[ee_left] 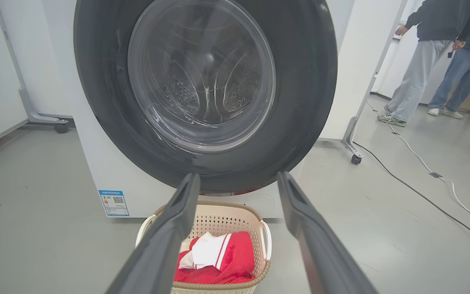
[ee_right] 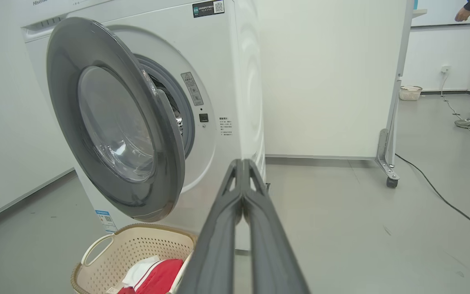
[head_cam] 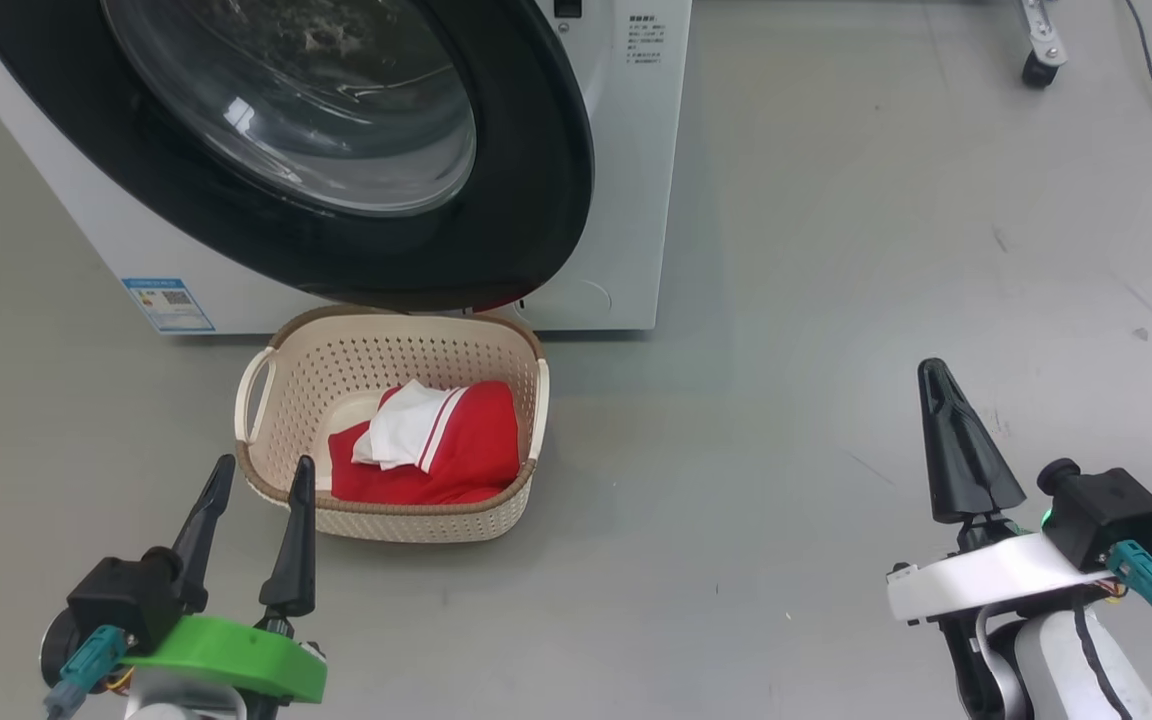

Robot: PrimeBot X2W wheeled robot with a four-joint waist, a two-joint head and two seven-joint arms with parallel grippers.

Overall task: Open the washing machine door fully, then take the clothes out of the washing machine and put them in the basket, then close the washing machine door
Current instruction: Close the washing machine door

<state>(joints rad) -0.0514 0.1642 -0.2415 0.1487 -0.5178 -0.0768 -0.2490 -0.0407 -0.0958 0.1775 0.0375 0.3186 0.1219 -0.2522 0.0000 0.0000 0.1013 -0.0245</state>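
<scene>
The white washing machine (head_cam: 636, 180) (ee_right: 227, 73) stands at the top left. Its black-rimmed door (head_cam: 526, 200) (ee_left: 304, 81) (ee_right: 116, 130) stands partly ajar over the basket. The cream basket (head_cam: 391, 350) (ee_left: 222, 212) (ee_right: 137, 249) sits on the floor in front of the machine, holding red and white clothes (head_cam: 456, 450) (ee_left: 231, 257) (ee_right: 157, 277). My left gripper (head_cam: 261, 475) (ee_left: 239, 183) is open and empty, just at the basket's near-left rim. My right gripper (head_cam: 933, 375) (ee_right: 242, 163) is shut on nothing, over bare floor far to the right of the basket.
Grey floor spreads to the right. A white partition on castors (ee_right: 388, 179) (ee_left: 355, 157) stands right of the machine, with cables (ee_left: 422, 192) trailing across the floor. Two people (ee_left: 418, 73) stand at the far right. A second small basket (ee_right: 410, 93) sits by the back wall.
</scene>
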